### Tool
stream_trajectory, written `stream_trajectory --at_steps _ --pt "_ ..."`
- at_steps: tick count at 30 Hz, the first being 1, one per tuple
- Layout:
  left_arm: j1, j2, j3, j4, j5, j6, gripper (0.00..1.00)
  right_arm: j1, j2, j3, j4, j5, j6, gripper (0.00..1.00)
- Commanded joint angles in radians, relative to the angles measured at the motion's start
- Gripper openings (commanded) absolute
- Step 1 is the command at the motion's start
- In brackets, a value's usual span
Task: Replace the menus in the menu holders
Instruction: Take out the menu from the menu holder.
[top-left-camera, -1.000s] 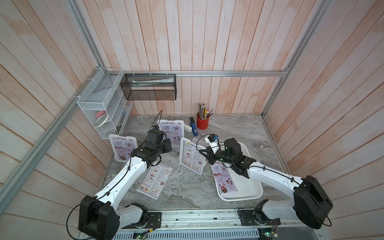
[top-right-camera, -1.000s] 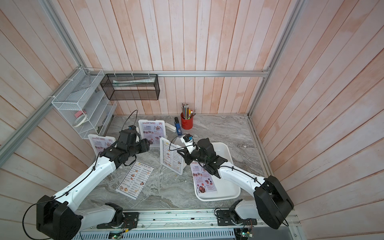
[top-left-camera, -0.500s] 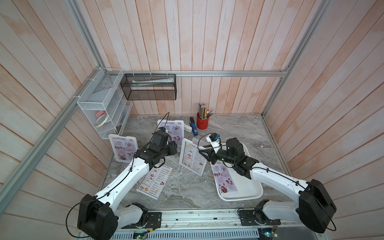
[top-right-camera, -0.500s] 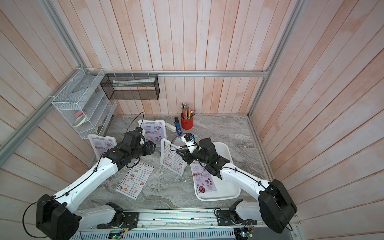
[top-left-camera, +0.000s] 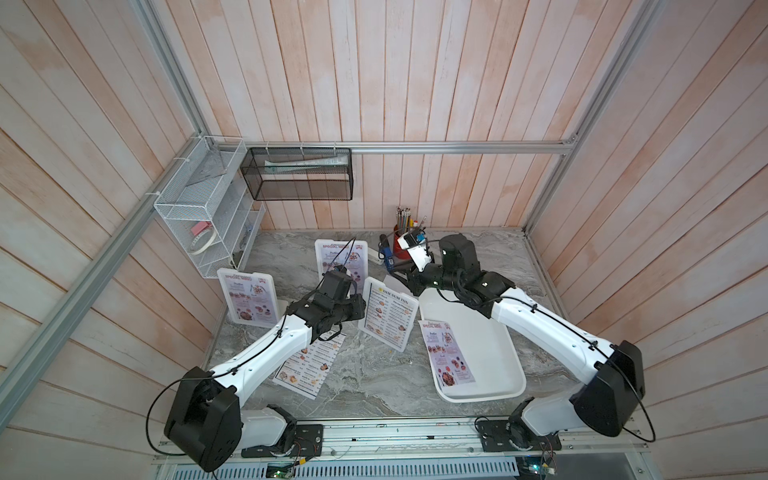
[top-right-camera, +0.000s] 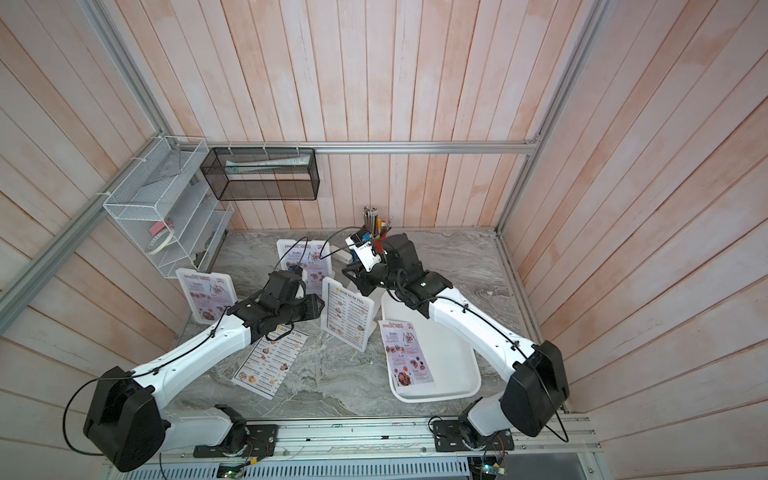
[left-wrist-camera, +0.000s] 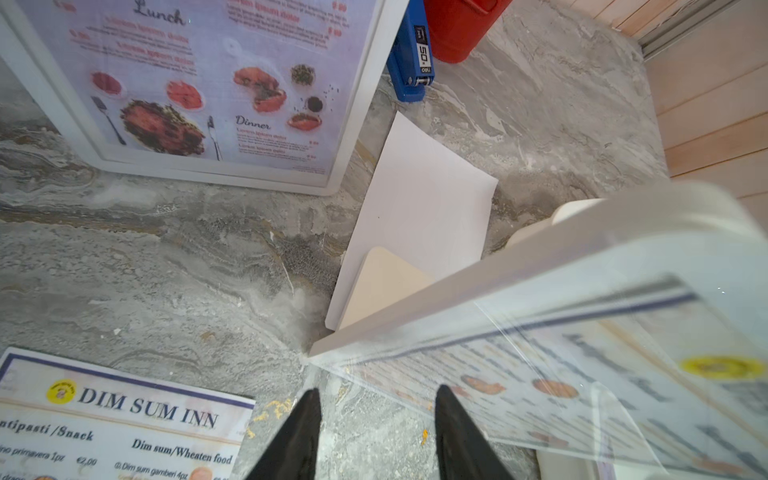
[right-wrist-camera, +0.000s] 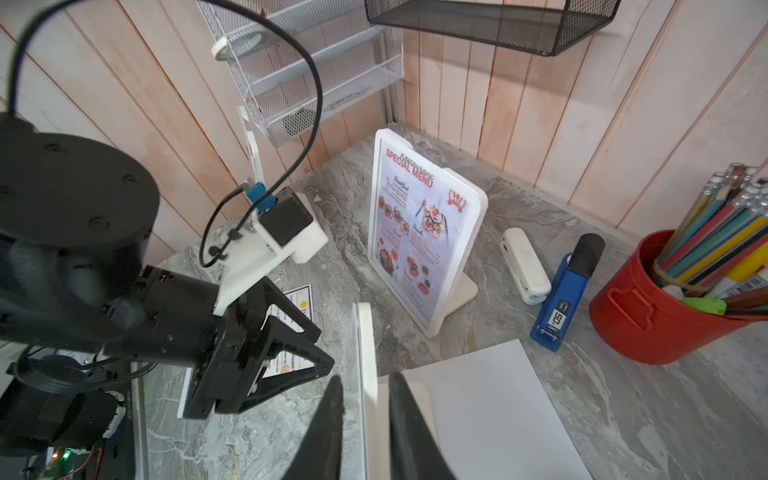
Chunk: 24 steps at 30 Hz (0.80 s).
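The DIM SUM INN menu holder (top-left-camera: 388, 318) stands mid-frame in both top views; likely light, rigid and slick-faced, so grip its white rim. The right pincer (right-wrist-camera: 365, 378) is clear of that rim; the left pincer (left-wrist-camera: 378, 390) is open, empty.

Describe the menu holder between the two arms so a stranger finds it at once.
On the grey marble table, look beside the white tray. The menu holder there shows a white DIM SUM INN sheet; the other two holders show pinkish SPECIAL MENU sheets.
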Motion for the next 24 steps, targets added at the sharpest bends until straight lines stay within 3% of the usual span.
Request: stream_trajectory --at_steps 1,12,24 --pt "-0.001 0.044 -0.016 0.086 -0.004 0.010 0.46 0.004 0.042 0.058 -0.184 -0.012 -0.006 0.21" --pt "0.004 0.143 0.031 0.168 -0.019 0.030 0.46 0.004 0.087 0.115 -0.308 -0.015 0.037 0.18" --pt "0.012 0.055 -0.007 0.099 -0.087 0.045 0.47 0.004 0.115 0.136 -0.336 -0.022 0.117 0.13"
